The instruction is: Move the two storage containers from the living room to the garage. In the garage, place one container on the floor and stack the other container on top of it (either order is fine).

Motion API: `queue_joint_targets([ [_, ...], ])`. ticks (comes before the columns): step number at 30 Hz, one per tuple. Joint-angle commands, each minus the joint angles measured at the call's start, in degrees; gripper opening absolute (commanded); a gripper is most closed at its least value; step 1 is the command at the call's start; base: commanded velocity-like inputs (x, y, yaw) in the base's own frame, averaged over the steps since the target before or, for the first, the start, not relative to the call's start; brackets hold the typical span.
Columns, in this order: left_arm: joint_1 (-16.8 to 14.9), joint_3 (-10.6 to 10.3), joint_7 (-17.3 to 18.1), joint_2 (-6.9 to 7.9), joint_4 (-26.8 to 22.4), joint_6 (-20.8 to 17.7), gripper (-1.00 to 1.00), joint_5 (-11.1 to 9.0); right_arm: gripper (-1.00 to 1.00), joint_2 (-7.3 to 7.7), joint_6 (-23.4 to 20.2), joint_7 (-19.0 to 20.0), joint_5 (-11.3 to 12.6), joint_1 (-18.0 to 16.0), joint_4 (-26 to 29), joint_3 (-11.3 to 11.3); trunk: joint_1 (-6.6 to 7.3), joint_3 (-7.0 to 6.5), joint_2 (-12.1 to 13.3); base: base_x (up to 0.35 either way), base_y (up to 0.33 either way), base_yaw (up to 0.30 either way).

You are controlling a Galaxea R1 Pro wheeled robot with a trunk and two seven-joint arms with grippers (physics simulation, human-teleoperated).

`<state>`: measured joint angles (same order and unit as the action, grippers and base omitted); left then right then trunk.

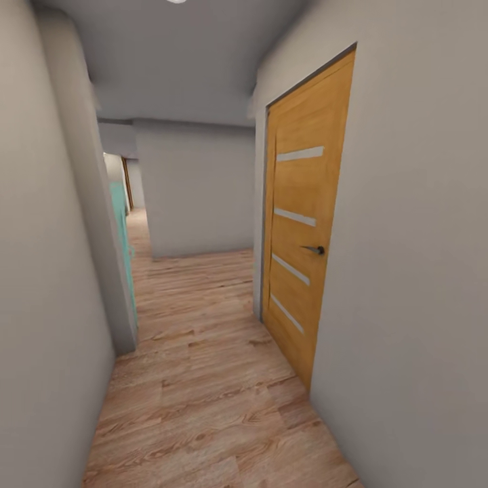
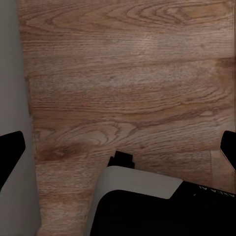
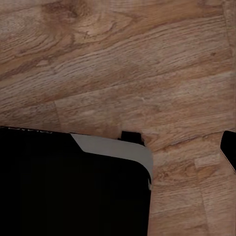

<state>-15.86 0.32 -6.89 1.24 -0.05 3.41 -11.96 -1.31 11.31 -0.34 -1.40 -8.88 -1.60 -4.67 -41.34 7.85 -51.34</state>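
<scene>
so the head view looks down a narrow hallway with a light wood-plank floor (image 1: 203,379) and plain pale walls (image 1: 420,271). an orange-brown door (image 1: 301,230) with four pale horizontal strips and a dark handle (image 1: 315,250) sits shut in the right-hand wall. on the left there's a sliver of a teal panel (image 1: 120,224) at an opening, and the corridor bends off to the left around a wall block ahead. both wrist views point down at the planks, with the robot's black and white base (image 2: 147,206) below. left claw (image 2: 118,147): dark finger tips at both picture edges, spread wide, gripping nothing. right claw: just one dark tip (image 3: 229,147), so can't tell its state. no red-orange boxes around here.
</scene>
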Motion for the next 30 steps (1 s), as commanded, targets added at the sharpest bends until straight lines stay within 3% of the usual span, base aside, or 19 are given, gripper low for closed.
queue_joint_targets([
  [1,-0.05,0.01,-0.06,-0.01,0.05,0.19,1.00,-0.34,1.00,-0.01,0.30,-0.03,-0.05,-0.09,-0.17,-0.41,-0.04,0.08,-0.05,0.320,0.000,0.000],
  [30,-0.05,0.03,-0.06,-0.01,0.05,0.19,1.00,-0.34,1.00,-0.02,0.28,-0.06,-0.01,-0.09,-0.16,-0.34,-0.04,0.08,-0.05,0.320,0.000,0.000],
])
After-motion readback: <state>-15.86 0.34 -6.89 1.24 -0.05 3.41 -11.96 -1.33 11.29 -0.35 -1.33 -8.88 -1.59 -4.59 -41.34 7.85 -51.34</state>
